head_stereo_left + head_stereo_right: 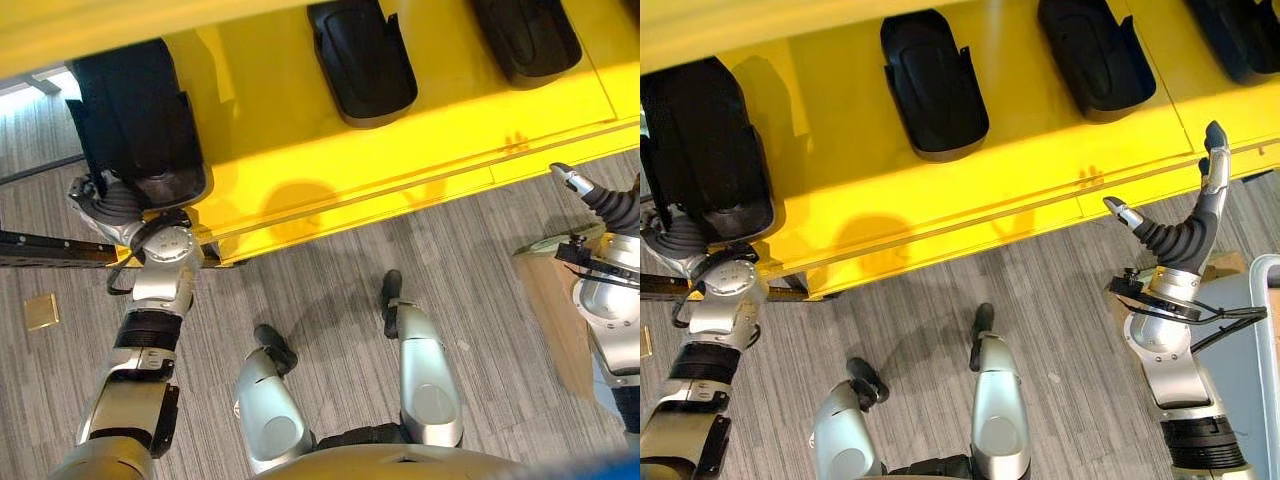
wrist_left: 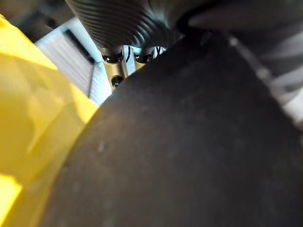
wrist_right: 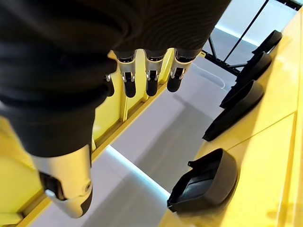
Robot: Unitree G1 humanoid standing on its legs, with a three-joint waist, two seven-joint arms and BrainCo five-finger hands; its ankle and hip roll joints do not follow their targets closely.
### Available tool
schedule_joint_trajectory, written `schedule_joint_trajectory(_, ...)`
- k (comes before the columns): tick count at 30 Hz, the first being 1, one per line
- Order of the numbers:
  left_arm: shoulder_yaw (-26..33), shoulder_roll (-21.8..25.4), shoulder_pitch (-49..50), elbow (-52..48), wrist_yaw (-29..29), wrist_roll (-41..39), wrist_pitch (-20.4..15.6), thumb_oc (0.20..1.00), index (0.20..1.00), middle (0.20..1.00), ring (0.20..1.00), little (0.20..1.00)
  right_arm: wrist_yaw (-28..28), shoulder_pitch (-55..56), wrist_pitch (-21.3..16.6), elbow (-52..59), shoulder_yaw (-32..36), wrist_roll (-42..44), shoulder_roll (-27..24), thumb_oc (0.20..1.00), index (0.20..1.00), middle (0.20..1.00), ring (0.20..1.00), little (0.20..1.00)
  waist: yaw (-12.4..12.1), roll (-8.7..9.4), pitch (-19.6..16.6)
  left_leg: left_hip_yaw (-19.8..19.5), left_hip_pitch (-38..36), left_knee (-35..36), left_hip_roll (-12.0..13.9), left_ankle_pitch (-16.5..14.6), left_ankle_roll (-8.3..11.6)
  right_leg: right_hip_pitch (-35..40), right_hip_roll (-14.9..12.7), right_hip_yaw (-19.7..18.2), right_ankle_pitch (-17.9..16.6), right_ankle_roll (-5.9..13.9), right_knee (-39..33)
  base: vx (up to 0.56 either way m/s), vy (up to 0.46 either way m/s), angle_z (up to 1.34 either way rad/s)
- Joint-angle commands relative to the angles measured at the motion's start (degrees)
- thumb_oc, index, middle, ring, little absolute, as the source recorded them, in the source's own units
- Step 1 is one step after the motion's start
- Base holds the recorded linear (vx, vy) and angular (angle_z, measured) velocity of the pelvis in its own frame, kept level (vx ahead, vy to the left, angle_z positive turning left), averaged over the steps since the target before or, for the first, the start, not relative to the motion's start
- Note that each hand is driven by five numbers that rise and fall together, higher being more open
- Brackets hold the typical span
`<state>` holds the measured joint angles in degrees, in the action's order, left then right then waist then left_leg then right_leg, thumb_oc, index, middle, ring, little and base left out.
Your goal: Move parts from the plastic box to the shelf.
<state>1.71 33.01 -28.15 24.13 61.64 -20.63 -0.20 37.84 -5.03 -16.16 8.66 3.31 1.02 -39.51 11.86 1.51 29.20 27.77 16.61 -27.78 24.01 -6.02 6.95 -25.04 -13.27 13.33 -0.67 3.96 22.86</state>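
- My left hand (image 1: 112,205) is up at the front edge of the yellow shelf (image 1: 1040,160), right under the big black part (image 1: 702,150) at the shelf's left end.
- From the head views my left hand holds that part up over the shelf's left end, my hand's ribbed cover touching it from below.
- In my left wrist view the black part (image 2: 199,142) is pressed up close against the hand, and the fingers go behind it, so I honestly can't see how they're curled round it.
- My right hand (image 1: 1188,215) is off to the right, near the shelf front but not touching it, fingers straight and spread, thumb out, holding nothing.
- Other black parts already lie on the shelf: one in the middle (image 1: 932,85), one further right (image 1: 1095,55).
- My right wrist view looks along the shelf and shows a row of them, nearest one (image 3: 206,182) lying open side up.
- Grey striped floor (image 1: 1060,310) below.
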Motion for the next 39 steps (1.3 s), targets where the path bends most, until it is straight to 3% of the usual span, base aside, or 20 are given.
schedule_joint_trajectory(1, 1.8, 5.2, -2.4, -0.3, -2.0, 2.3, -1.0, 0.200, 0.200, 0.200, 0.200, 0.200, -0.6, -1.7, -1.0, -0.1, 1.8, 1.1, -1.9, 1.000, 1.000, 1.000, 1.000, 1.000, 1.2, 1.08, -1.1, 0.9, 7.4, -1.6, -1.5, 4.4, -1.11, 4.4, 2.5, -0.5, 14.1, 0.13, 8.3, 0.01, 0.057, -0.04)
schedule_joint_trajectory(12, -0.8, 6.6, -9.0, 6.9, -6.4, -2.6, 0.6, 0.200, 0.200, 0.200, 0.200, 0.200, -3.0, -4.0, 0.0, -0.8, 1.0, 2.0, -2.8, 1.000, 1.000, 1.000, 1.000, 1.000, 2.6, 1.39, 0.0, 1.5, 8.7, -4.0, -1.4, 3.6, -1.50, 2.1, 2.5, -1.7, 14.6, 0.18, 10.9, 0.01, 0.034, -0.04)
schedule_joint_trajectory(24, 1.9, 2.2, -10.3, 8.9, -0.1, -8.8, -0.4, 0.200, 0.200, 0.200, 0.200, 0.200, -3.2, -4.2, 2.3, -0.5, 0.1, 1.3, -1.3, 1.000, 1.000, 1.000, 1.000, 1.000, 2.4, 2.71, 0.6, 1.7, 8.4, -3.6, -2.6, 1.4, -2.27, 0.5, 3.2, -1.9, 15.6, 0.07, 12.6, 0.05, -0.009, 0.01)
schedule_joint_trajectory(39, 1.2, 5.7, -12.0, 11.9, -0.3, -6.2, 2.3, 0.200, 0.200, 0.200, 0.200, 0.200, -3.9, -4.0, 3.4, -0.4, 0.5, 2.9, -2.6, 1.000, 1.000, 1.000, 1.000, 1.000, 3.2, 2.68, 0.6, 2.2, 9.0, -4.6, -2.6, -0.6, -2.82, -2.7, 3.4, -2.2, 16.7, -0.61, 16.2, 0.03, 0.000, 0.00)
